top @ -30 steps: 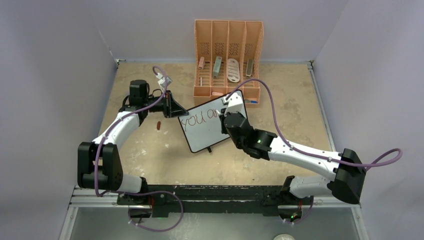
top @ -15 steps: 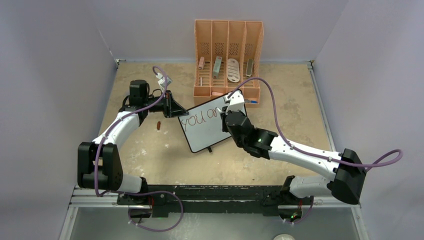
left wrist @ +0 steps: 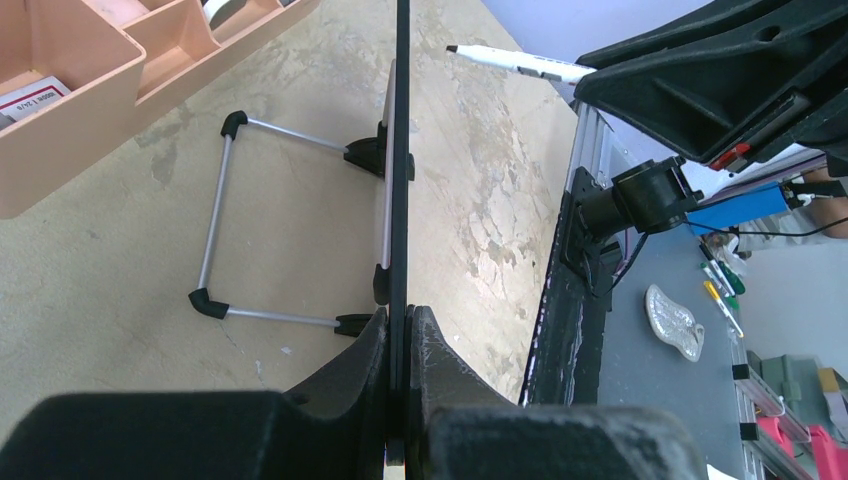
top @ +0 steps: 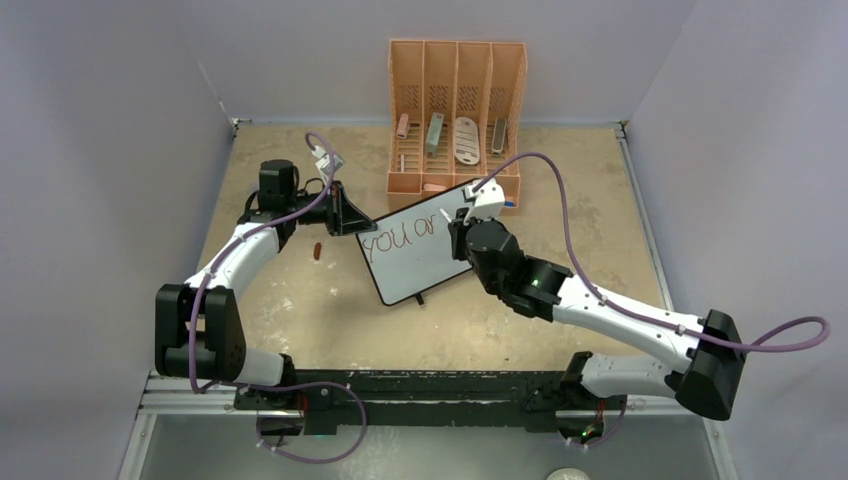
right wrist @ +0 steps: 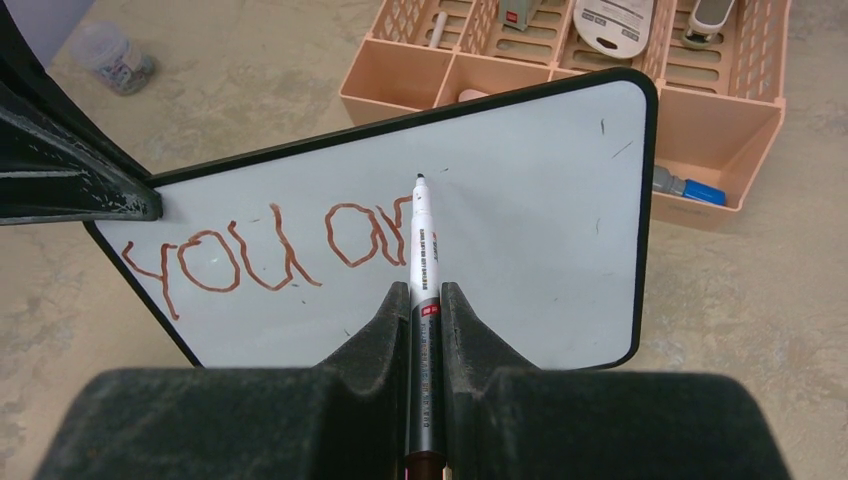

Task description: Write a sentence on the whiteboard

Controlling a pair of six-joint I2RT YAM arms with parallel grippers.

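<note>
While the left claw (left wrist: 400,318) pinched the whiteboard (right wrist: 540,220) at its nine-o'clock edge and the right claw (right wrist: 425,300) clamped the marker (right wrist: 423,250), the sentence (right wrist: 260,250) read only "you ar", the rest unwritten.

We see the whiteboard (right wrist: 545,215), white with a thin black frame and rounded corners, propped tilted on a wire stand (left wrist: 215,220), set askew just in front of the orange organizer (right wrist: 720,130). The sentence (right wrist: 262,250) reads "you ar" in red-brown letters, 1 line across its left half.
</note>
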